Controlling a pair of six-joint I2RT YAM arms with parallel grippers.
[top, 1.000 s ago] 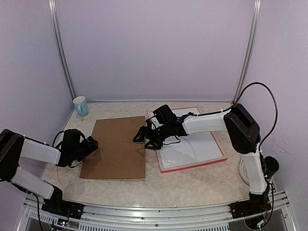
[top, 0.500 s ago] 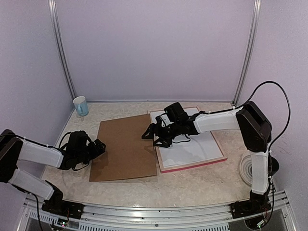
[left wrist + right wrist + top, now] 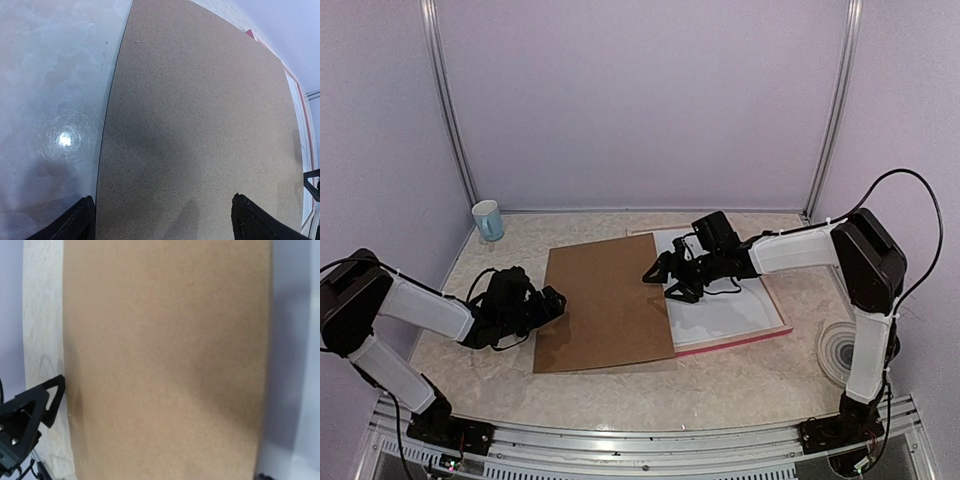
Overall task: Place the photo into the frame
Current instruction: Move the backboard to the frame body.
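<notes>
Overlapping the left side of the pink frame point(image 3: 740, 339) at centre, the brown backing board point(image 3: 605, 300) lies between left gripper point(image 3: 552, 303) and right gripper point(image 3: 662, 280), both with jaws spread. The photo is unseen, and the board is apparently not yet seated.

The brown board point(image 3: 605, 305) lies between my left gripper point(image 3: 552, 303) at its left edge and my right gripper point(image 3: 658, 272) at its right edge, overlapping the pink frame point(image 3: 740, 339).
</notes>
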